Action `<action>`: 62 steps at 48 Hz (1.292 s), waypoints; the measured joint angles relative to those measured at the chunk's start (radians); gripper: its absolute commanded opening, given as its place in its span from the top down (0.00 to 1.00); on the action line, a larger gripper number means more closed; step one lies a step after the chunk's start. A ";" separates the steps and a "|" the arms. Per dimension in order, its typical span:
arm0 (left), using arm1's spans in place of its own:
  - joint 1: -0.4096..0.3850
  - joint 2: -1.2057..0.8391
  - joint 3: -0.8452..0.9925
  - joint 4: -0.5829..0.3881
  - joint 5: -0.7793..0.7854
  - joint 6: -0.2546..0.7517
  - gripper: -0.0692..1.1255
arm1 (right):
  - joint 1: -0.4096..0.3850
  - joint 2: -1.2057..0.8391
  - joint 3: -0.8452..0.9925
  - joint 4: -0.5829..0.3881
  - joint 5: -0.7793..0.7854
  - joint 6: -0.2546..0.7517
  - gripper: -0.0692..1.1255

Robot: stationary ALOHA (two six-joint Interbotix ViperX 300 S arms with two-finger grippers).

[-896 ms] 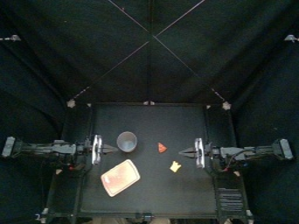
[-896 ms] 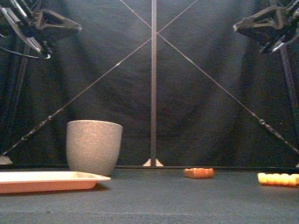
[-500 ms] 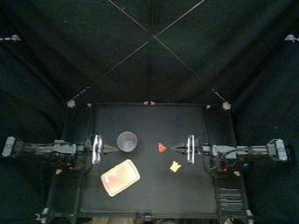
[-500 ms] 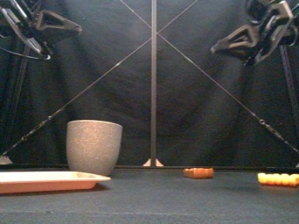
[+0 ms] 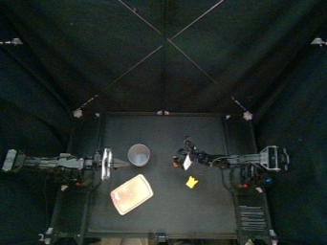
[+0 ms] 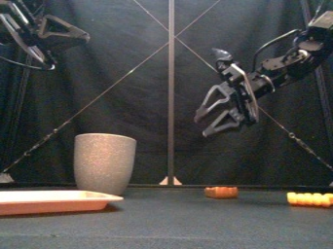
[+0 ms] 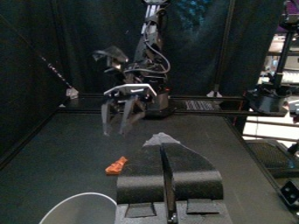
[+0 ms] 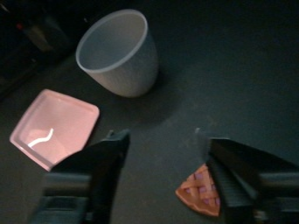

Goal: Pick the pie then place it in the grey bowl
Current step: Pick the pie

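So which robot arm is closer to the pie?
Right. The right end effector hangs open above the pie; the left end effector rests beyond the grey cup.

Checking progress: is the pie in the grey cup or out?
Out: the pie lies on the table, apart from the upright grey cup.

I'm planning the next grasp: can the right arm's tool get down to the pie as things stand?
Probably yes. The right tool hangs open roughly above the pie, nothing between them; the grey cup and yellow toy stand well aside.
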 measured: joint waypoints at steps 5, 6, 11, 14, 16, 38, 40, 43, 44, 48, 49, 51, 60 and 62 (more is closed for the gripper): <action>0.000 -0.002 0.006 -0.002 0.000 0.000 0.97 | -0.048 0.069 -0.071 0.006 0.183 0.002 0.07; 0.000 0.000 0.008 -0.002 0.000 0.000 0.97 | -0.057 0.078 -0.081 0.005 0.212 0.000 0.07; 0.000 0.000 0.012 -0.002 0.000 0.000 0.97 | -0.123 0.132 -0.155 -0.006 0.425 0.002 0.07; 0.000 0.000 0.014 -0.002 0.000 0.000 0.97 | -0.163 0.160 -0.193 -0.008 0.538 0.003 0.07; 0.000 0.000 0.014 -0.002 -0.002 0.000 0.97 | -0.184 0.172 -0.212 -0.009 0.586 0.005 0.07; 0.002 0.000 0.035 -0.003 0.000 0.000 0.97 | -0.190 0.222 -0.268 -0.106 0.653 0.210 0.08; 0.002 0.000 0.037 -0.003 0.000 0.000 0.97 | -0.179 0.222 -0.268 -0.155 0.658 0.258 0.08; 0.002 0.000 0.037 -0.003 0.000 0.000 0.97 | -0.163 0.222 -0.268 -0.245 0.673 0.354 0.08; 0.002 0.000 0.037 -0.003 0.000 0.000 0.97 | -0.156 0.224 -0.268 -0.272 0.678 0.393 0.08; 0.002 0.000 0.037 -0.003 0.002 0.000 0.97 | -0.132 0.225 -0.272 -0.368 0.689 0.515 0.08; 0.002 0.000 0.037 -0.003 0.002 0.000 0.97 | -0.124 0.225 -0.273 -0.390 0.690 0.541 0.08; 0.002 0.000 0.037 -0.003 0.002 0.000 0.97 | -0.106 0.229 -0.278 -0.437 0.693 0.606 0.08; 0.014 0.000 0.038 -0.003 0.002 0.000 0.97 | -0.044 0.233 -0.290 -0.569 0.699 0.747 0.08; 0.015 -0.002 0.037 -0.003 0.002 0.000 0.97 | -0.037 0.235 -0.290 -0.577 0.699 0.761 0.08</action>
